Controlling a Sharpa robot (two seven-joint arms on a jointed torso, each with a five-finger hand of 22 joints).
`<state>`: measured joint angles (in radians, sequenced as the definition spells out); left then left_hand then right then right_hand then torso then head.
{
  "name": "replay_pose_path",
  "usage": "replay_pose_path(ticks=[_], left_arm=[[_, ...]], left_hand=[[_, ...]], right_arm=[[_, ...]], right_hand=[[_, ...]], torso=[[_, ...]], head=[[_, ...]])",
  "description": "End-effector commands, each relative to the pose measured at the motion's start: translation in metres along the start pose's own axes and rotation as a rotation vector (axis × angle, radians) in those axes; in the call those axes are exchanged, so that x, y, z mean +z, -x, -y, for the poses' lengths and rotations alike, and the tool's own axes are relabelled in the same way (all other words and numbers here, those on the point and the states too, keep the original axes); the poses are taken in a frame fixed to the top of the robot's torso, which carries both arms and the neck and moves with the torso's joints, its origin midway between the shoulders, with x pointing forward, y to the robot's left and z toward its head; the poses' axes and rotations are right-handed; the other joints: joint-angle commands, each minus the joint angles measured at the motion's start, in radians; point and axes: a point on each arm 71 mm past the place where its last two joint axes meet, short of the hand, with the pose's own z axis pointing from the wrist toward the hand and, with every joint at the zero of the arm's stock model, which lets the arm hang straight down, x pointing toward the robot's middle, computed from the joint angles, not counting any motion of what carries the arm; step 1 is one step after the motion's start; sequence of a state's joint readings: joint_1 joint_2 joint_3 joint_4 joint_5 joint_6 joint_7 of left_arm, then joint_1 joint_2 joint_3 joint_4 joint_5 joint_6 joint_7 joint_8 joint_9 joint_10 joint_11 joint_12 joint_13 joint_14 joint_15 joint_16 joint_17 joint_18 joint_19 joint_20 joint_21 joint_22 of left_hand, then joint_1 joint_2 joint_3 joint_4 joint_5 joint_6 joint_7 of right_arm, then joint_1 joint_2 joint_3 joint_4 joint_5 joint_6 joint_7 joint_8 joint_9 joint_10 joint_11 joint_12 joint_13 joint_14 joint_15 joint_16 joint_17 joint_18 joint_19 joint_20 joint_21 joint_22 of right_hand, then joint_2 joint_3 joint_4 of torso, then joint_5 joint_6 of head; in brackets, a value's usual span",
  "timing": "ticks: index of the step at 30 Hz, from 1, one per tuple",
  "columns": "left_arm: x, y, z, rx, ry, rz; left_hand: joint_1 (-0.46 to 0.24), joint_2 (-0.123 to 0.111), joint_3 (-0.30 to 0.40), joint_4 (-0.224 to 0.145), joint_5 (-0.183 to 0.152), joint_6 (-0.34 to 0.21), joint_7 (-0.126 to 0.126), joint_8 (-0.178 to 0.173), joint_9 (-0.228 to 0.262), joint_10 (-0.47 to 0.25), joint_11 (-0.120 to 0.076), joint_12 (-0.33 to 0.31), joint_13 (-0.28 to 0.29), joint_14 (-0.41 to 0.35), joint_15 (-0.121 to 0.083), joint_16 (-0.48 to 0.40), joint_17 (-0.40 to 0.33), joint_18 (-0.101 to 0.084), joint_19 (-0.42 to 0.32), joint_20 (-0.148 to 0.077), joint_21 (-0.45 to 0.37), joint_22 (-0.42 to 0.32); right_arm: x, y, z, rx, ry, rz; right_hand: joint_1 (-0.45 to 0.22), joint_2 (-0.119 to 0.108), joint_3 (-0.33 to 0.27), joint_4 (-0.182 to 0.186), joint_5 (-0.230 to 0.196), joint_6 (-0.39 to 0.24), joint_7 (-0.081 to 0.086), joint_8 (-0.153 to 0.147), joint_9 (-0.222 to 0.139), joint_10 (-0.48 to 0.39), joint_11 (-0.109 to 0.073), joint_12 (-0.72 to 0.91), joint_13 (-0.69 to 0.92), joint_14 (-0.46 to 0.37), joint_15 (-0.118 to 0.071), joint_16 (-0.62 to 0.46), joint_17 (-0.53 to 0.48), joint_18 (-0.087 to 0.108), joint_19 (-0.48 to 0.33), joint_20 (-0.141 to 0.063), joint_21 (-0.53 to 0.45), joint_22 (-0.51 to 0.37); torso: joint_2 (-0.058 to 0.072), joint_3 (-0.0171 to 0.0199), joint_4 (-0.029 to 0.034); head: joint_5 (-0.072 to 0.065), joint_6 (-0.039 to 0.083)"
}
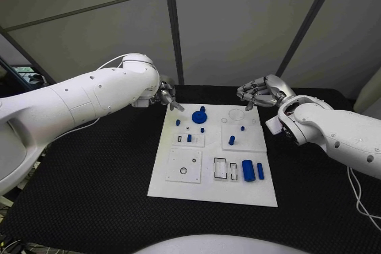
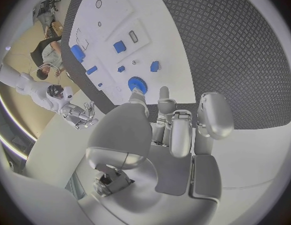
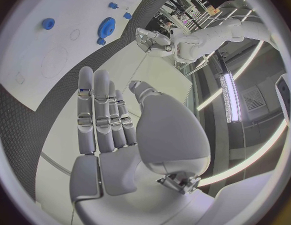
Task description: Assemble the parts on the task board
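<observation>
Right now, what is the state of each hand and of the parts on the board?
left hand: open, holds nothing, above the board's far left corner
right hand: open, holds nothing, above the far right corner
blue gear: on the task board, untouched
two blue cylinders: lying side by side, untouched

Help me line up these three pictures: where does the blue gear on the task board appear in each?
Head view: the blue gear lies at the task board's far end, near the left hand.
Left wrist view: the gear sits just beyond that hand's fingertips.
Right wrist view: the gear lies beyond the right hand.
Shared landmark: the white board.
</observation>
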<state>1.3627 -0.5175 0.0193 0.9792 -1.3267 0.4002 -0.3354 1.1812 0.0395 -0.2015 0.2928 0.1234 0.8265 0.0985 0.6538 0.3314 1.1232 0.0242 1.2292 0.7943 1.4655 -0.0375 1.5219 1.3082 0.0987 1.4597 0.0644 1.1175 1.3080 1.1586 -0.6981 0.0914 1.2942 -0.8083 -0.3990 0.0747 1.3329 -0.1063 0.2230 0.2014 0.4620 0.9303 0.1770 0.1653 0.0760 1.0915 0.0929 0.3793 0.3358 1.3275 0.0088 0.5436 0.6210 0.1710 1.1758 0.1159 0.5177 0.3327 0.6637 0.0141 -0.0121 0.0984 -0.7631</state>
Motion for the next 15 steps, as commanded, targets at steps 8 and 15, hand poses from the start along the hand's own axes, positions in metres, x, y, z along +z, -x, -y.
replay_pose_path(ticks=[8,15], left_arm=[[0.009,-0.012,0.005,0.055,-0.007,-0.029],[0.012,-0.015,0.005,0.053,-0.009,-0.036]], left_hand=[[0.001,0.016,-0.005,-0.003,0.005,-0.013,0.008,-0.026,-0.002,-0.012,0.009,-0.006,-0.005,0.069,0.006,0.0,0.173,-0.022,0.012,0.005,0.001,0.149],[0.012,0.022,-0.002,-0.004,0.006,-0.01,0.008,-0.03,-0.001,-0.011,0.009,-0.005,-0.002,0.07,0.007,0.002,0.176,-0.022,0.012,0.006,0.002,0.151]], right_arm=[[0.001,-0.003,-0.002,0.0,0.013,-0.002],[0.001,-0.004,-0.002,0.001,0.013,-0.003]], right_hand=[[-0.005,-0.003,0.0,0.005,0.005,-0.002,-0.002,0.004,0.001,-0.001,-0.001,0.005,-0.001,0.0,0.005,-0.005,0.001,0.012,0.005,0.001,-0.005,-0.001],[-0.005,-0.003,0.0,0.005,0.005,-0.002,-0.002,0.004,0.001,-0.001,-0.001,0.005,-0.001,0.0,0.005,-0.005,0.001,0.012,0.005,0.001,-0.005,-0.001]], torso=[[0.0,0.0002,0.001],[-0.001,0.0009,-0.0001]], head=[[-0.001,-0.005],[-0.001,-0.008]])
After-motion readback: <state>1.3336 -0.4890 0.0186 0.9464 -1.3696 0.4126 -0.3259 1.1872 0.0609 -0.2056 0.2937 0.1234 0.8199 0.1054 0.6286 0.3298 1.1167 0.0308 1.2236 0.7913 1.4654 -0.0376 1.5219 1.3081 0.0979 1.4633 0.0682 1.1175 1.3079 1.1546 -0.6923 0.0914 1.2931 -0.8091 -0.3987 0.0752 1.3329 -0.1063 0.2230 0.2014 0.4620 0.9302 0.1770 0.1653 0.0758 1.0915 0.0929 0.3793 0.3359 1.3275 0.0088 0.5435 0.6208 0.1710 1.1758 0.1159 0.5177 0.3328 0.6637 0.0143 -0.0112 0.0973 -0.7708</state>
